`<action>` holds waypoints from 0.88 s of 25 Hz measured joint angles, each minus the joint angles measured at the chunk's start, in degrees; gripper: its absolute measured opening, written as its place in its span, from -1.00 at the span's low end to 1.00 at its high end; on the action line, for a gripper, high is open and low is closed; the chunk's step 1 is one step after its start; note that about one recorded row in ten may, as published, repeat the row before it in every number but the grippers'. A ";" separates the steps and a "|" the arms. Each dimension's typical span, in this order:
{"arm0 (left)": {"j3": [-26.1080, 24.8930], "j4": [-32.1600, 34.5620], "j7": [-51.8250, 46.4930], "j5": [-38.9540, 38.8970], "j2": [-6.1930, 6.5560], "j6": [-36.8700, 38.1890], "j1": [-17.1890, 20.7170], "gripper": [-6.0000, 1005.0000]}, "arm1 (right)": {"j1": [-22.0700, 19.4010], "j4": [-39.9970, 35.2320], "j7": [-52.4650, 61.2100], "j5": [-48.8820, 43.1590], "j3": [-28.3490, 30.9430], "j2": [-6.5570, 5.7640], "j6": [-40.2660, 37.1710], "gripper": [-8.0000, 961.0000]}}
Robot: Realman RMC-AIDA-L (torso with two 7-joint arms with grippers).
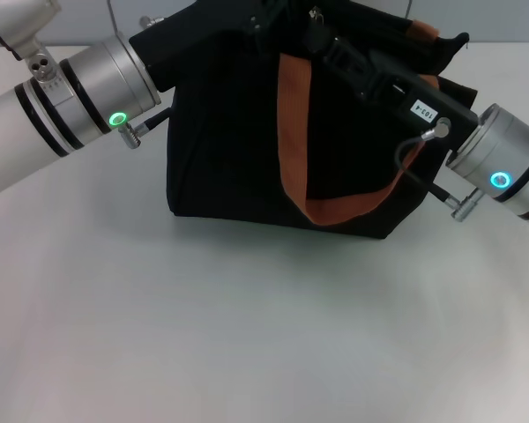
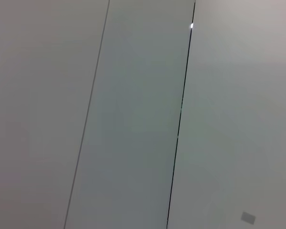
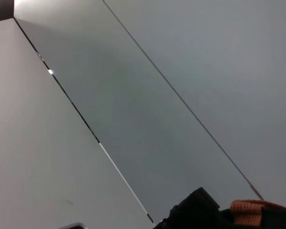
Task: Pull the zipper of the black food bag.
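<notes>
The black food bag (image 1: 229, 141) stands upright at the far middle of the table in the head view. One orange-brown strap handle (image 1: 293, 132) hangs down its front, and another strap (image 1: 423, 33) shows at its top right. My left gripper (image 1: 172, 31) is at the bag's top left corner. My right gripper (image 1: 324, 37) reaches across the bag's top from the right, up to its top middle. Their fingers are black against the black fabric. The zipper is hidden among them. The right wrist view shows a bit of black fabric (image 3: 195, 210) and orange strap (image 3: 248, 207).
The white table (image 1: 247, 326) spreads in front of the bag. The left wrist view shows only pale wall panels (image 2: 133, 119) with dark seams. The right wrist view shows mostly the same panels (image 3: 157, 95).
</notes>
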 joint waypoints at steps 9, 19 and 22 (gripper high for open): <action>-0.08 0.00 0.12 0.03 0.00 0.27 -0.01 -0.95 | -0.30 -0.13 0.01 0.16 0.45 -0.09 0.11 -0.93; -0.58 0.51 0.68 -0.44 0.00 0.41 1.24 -0.95 | -2.99 -0.73 0.30 0.16 2.35 -0.25 0.88 -0.99; -0.61 0.67 0.69 -1.23 0.00 0.55 1.57 -0.95 | -4.26 -1.35 0.50 0.16 3.55 -0.30 1.30 -0.99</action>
